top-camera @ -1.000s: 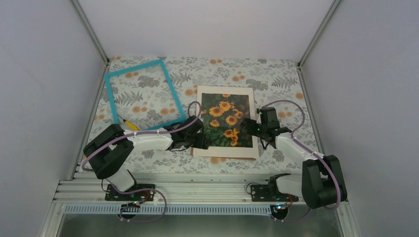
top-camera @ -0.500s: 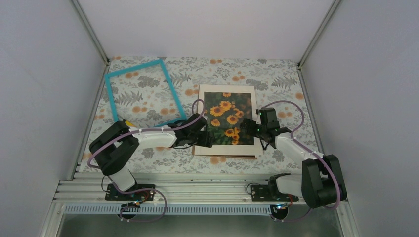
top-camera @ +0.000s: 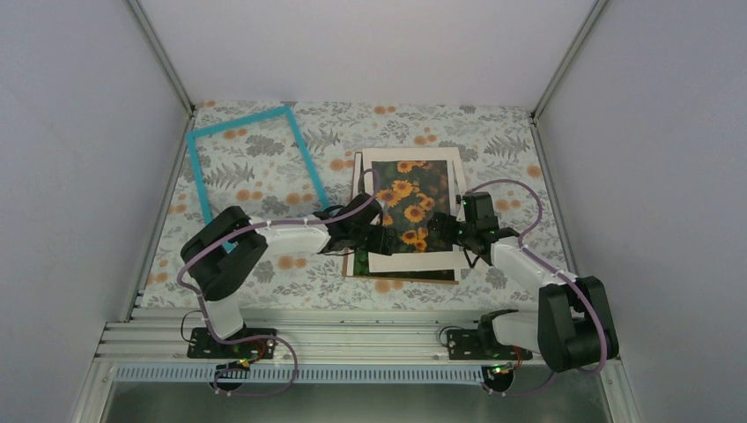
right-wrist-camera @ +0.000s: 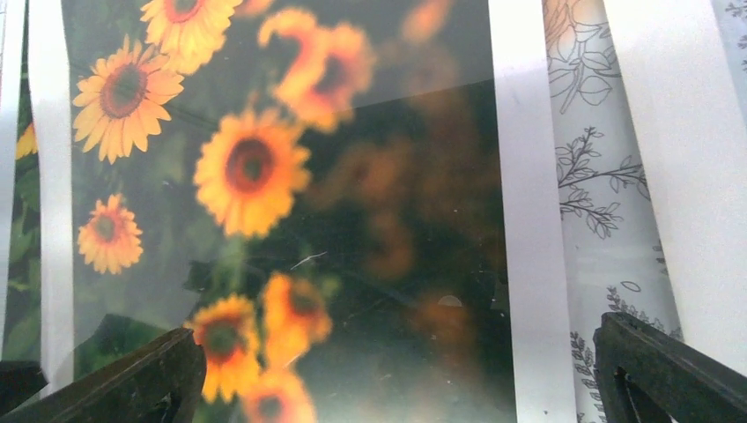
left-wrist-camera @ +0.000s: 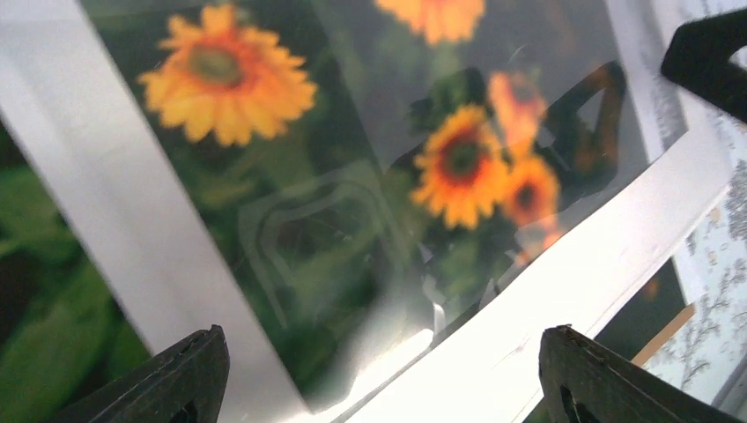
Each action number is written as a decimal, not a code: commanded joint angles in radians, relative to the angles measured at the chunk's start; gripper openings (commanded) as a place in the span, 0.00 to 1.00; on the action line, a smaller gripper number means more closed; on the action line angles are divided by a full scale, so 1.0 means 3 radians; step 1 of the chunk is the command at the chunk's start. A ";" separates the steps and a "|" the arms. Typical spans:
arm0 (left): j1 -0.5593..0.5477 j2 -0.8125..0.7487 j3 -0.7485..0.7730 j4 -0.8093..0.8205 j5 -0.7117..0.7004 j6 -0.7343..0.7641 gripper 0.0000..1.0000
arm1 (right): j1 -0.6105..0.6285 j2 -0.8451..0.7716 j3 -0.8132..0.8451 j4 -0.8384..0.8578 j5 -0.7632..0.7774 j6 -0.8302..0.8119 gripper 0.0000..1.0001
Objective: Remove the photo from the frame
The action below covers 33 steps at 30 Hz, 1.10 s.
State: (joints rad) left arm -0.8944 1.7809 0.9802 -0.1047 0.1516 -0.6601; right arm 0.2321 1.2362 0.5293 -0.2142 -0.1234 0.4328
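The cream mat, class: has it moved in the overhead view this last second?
Yes. The cream mat has slid right and toward the far side, farther from the unmoved turquoise frame, uncovering a strip of the photo at its near edge.

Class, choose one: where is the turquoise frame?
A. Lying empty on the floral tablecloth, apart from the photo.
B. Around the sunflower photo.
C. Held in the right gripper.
A: the turquoise frame lies apart from the sunflower photo, with the floral tablecloth showing through its opening.
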 commanded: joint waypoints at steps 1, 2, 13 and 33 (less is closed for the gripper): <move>-0.0017 0.0137 0.0254 0.0114 0.0160 0.0084 0.87 | -0.0033 -0.0133 0.0005 0.0045 -0.0141 -0.0103 1.00; -0.0017 0.0168 0.0302 0.0118 0.0186 0.0093 0.87 | -0.0029 -0.0148 0.0000 0.0053 -0.0163 -0.0116 1.00; 0.0121 -0.0223 0.0026 0.0298 0.0098 -0.0035 0.88 | 0.0249 -0.0049 0.0080 0.0075 -0.0341 -0.0220 0.98; 0.0674 -0.1704 -0.1548 0.0272 -0.0062 -0.0266 0.89 | 0.2093 0.0997 0.0925 -0.0427 0.1208 -0.0177 1.00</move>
State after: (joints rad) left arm -0.7025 1.3117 0.5537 -0.0380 0.1432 -0.7212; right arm 0.7803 1.4628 0.7437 -0.2722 0.0769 0.3820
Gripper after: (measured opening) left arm 0.890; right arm 0.998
